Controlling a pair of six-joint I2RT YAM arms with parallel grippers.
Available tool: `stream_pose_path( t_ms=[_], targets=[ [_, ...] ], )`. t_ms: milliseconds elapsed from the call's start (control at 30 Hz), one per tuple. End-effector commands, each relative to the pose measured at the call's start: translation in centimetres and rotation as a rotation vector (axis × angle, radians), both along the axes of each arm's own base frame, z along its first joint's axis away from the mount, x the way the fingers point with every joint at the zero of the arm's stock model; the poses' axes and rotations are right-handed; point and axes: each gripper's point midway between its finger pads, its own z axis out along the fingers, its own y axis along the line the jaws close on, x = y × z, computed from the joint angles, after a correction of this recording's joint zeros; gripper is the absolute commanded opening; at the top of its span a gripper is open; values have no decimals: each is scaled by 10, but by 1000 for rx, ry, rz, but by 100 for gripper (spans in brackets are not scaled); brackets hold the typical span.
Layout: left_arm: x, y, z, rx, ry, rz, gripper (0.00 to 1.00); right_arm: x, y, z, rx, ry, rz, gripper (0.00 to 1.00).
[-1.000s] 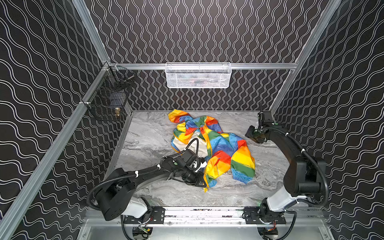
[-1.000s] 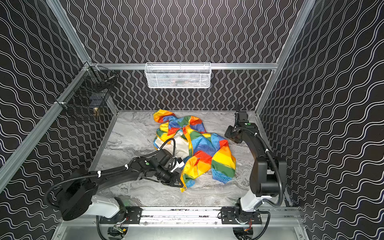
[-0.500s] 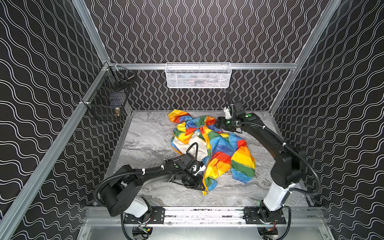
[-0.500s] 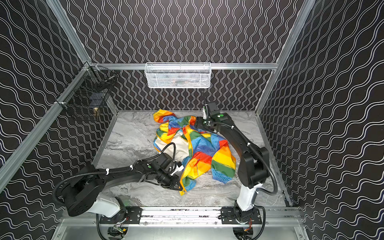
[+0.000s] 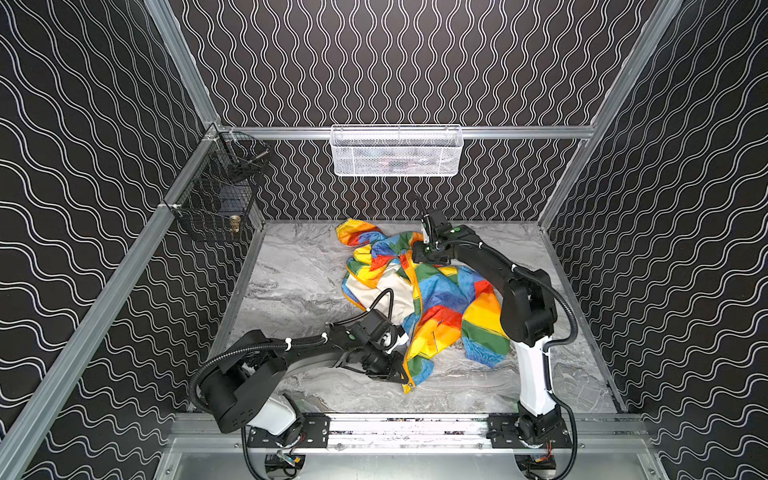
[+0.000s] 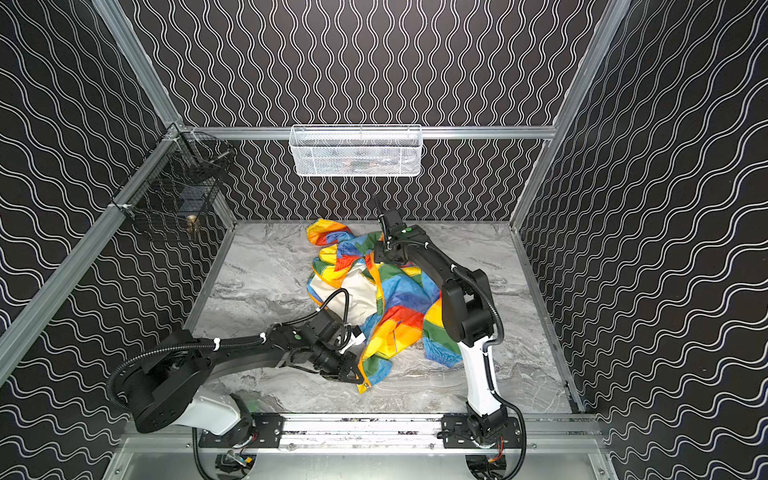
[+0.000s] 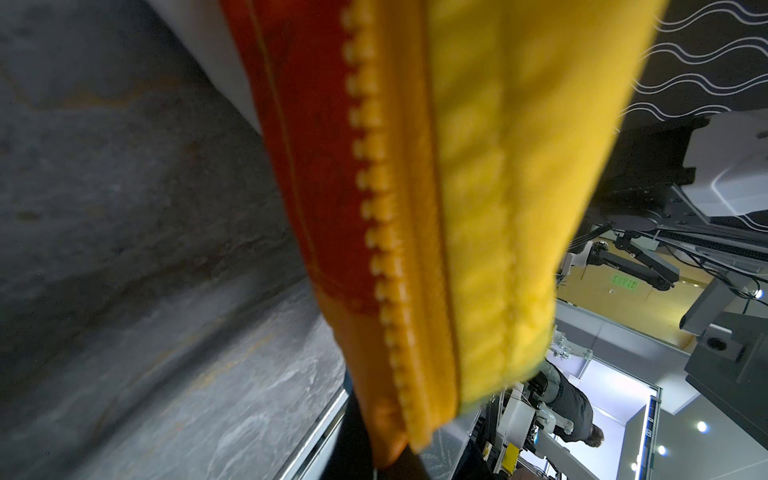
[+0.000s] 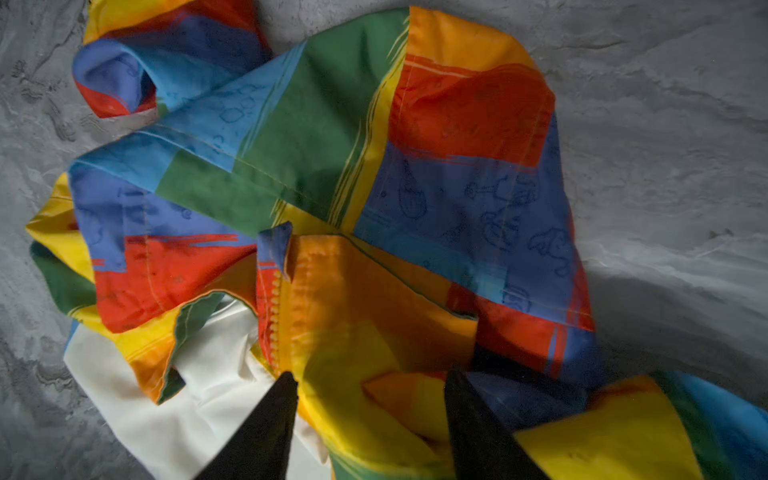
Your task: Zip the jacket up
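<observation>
The rainbow-striped jacket (image 5: 444, 299) (image 6: 403, 299) lies crumpled mid-table, with white lining (image 5: 374, 286) showing on its left. My left gripper (image 5: 395, 374) (image 6: 351, 376) is low at the jacket's near corner, shut on the orange zipper band (image 7: 395, 249). The band's teeth run straight down into the gripper (image 7: 395, 457). My right gripper (image 5: 419, 253) (image 6: 380, 253) hovers over the jacket's far end. Its black fingers (image 8: 286, 390) stand apart, open (image 8: 370, 378), over a yellow-orange fold beside the zipper teeth (image 8: 274, 316). The zipper slider is not visible.
A white mesh basket (image 5: 395, 151) hangs on the back rail and a black wire basket (image 5: 216, 203) on the left wall. Bare marble tabletop (image 5: 299, 270) lies to the jacket's left. Patterned walls close in three sides, and an aluminium rail (image 5: 415, 419) runs along the front.
My right arm has swung from the table's right side leftward and now sits over the jacket's far end. My left gripper has kept its grip at the near corner, barely shifting.
</observation>
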Motion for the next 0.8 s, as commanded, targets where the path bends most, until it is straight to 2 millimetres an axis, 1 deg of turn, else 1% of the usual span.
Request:
stream_pose_path(
  t_ms=[0,33,133,233,333,433,567,667,767],
  targets=[
    [2,-2,2,-12,-10,6,0,8,9,-2,31,-11,6,51],
    [2,-2,3,-12,-12,5,0,9,11,-4,36,-7,8,47],
    [2,-1,1,-7,-10,6,0,10,17,-4,67,-6,16,30],
    [2,0,1,-5,-12,7,0,8,20,1,108,-18,22,14],
    [2,0,0,-4,-9,8,0,7,17,9,133,-32,4,1],
    [2,0,-1,-3,-7,10,0,7,7,21,150,-51,-23,0],
    [3,-2,-1,-5,-14,8,0,5,-10,44,182,-98,-61,0],
    [5,-3,0,0,-23,4,0,12,-39,65,224,-138,-118,0],
    [6,-7,1,5,-37,-9,0,20,-59,84,267,-174,-148,0]
  ],
)
